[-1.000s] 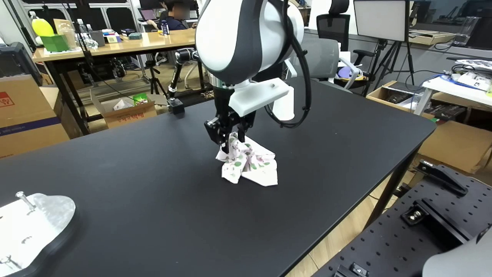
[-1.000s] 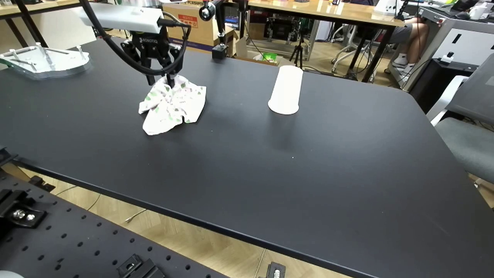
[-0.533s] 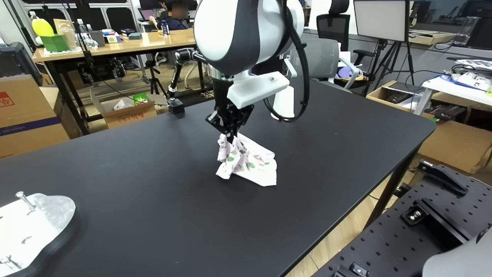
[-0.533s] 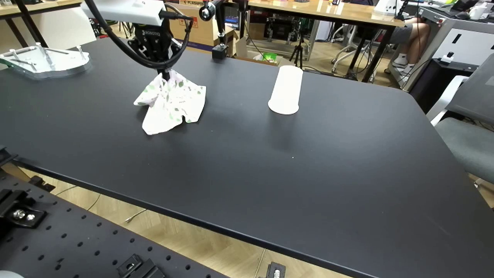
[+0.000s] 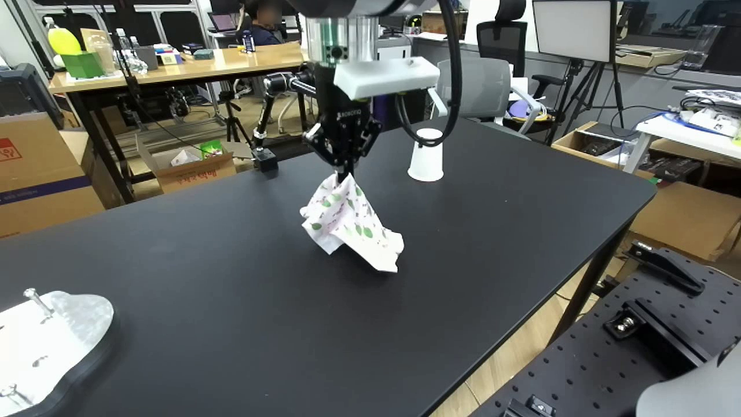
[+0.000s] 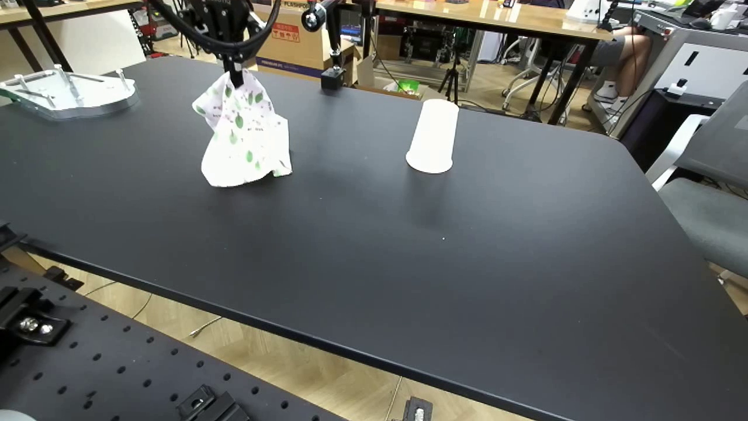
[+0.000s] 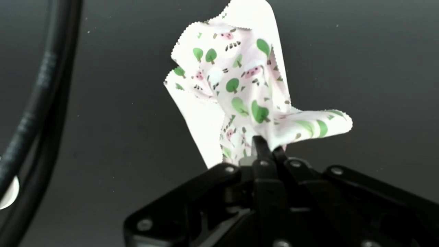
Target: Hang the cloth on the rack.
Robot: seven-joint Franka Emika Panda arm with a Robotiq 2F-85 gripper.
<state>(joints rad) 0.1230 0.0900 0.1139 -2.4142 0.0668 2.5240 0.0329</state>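
The cloth (image 5: 354, 223) is white with green trees and small pink figures. My gripper (image 5: 343, 175) is shut on an upper part of it, and the folds hang below the fingertips in both exterior views. In the wrist view the cloth (image 7: 236, 75) spreads out ahead of the gripper (image 7: 270, 145), a pinch of fabric between the nearly touching tips. Whether its lowest edge still brushes the table I cannot tell. What looks like the rack (image 6: 70, 92), a pale board with several short upright pegs, stands on the table, apart from the cloth.
A white cup (image 6: 432, 137) stands upside down on the dark table (image 6: 409, 263). At the far edge a black clamp (image 6: 332, 78) carries another thin arm. A loop of black cable (image 7: 51, 85) hangs beside the gripper. A perforated black platform (image 5: 608, 347) adjoins the near side.
The gripper's fingers have come together on the cloth, and the gripper has risen. The cloth, bunched on the table a second ago, now hangs from it, drawn upward. Rack and cup have not moved.
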